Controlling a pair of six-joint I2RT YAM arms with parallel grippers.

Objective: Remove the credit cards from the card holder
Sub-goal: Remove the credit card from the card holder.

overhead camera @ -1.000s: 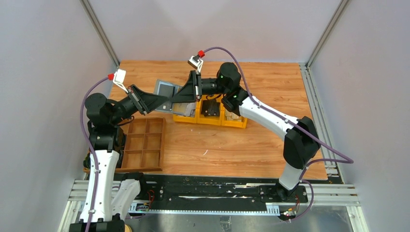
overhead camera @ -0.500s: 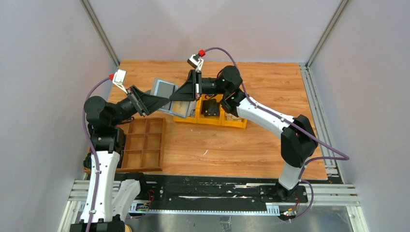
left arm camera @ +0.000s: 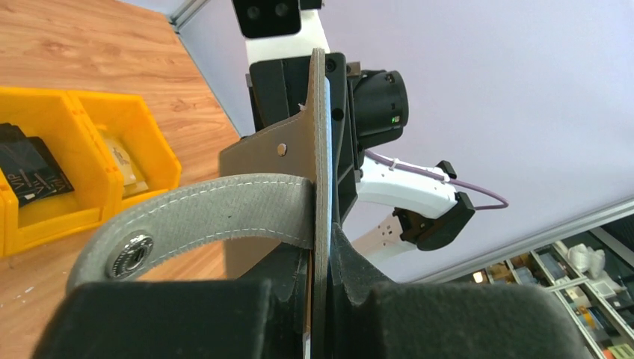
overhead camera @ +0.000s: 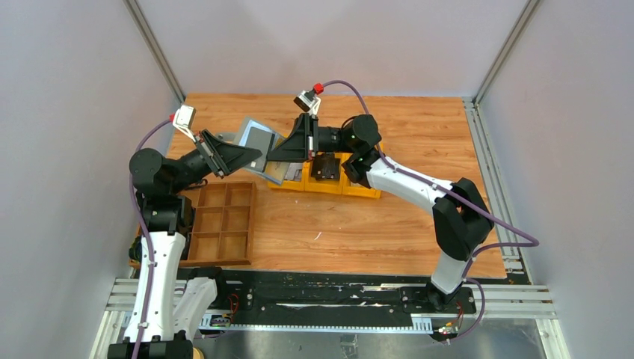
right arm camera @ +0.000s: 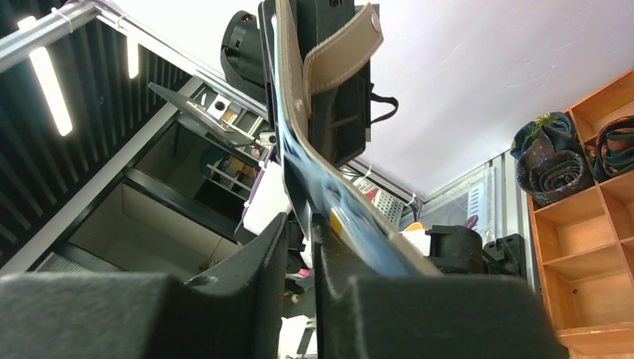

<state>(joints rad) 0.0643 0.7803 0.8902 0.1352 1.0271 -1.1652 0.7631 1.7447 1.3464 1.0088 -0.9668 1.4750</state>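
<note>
Card holder (overhead camera: 258, 140) is up off the table (overhead camera: 359, 232), held by the left gripper near the left end of the yellow bins (overhead camera: 360, 193). Whether it hangs directly over a bin cannot be told.

Left wrist view, near to far: left gripper (left arm camera: 321, 280) is pinched on the holder's lower edge. The holder shows mostly edge-on, with some of its brown panel beside the edge. The grey closing tab (left arm camera: 202, 217), with a metal snap, curls out to the left. Beyond it, the right arm's black wrist is partly covered by the holder's panel.

Right wrist view: right gripper (right arm camera: 299, 247) is slightly open at the holder, which bends up and away from the fingers, bluish inner face showing. A small orange-yellow patch sits on that face; card or not, cannot tell.

Credit cards: none clearly made out, since the pockets are edge-on or hidden behind the grippers.

Top view: wooden compartment tray (overhead camera: 217, 262) lies nearest, at left. A black item (overhead camera: 326, 166) lies in the middle bin.
</note>
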